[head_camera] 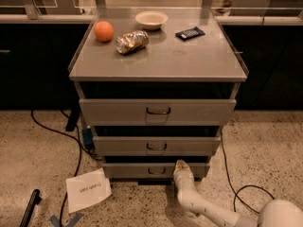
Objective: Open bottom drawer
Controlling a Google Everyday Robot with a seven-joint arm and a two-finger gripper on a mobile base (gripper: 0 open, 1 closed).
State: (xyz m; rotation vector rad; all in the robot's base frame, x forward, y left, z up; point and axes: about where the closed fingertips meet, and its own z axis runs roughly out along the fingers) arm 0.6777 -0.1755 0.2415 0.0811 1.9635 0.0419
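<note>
The pale robot arm (208,209) is cut off at the lower edge. Its gripper (181,167) sits at the narrow grey metal bottom drawer (125,170), lowest of three, just right of its dark wire handle (156,171); whether it is clenched or released cannot be told. The smooth cabinet top (189,60) carries one round orange fruit (103,31), one crumpled shiny wrapper (132,41), one white bowl (151,19) and one dark flat packet (190,33).
</note>
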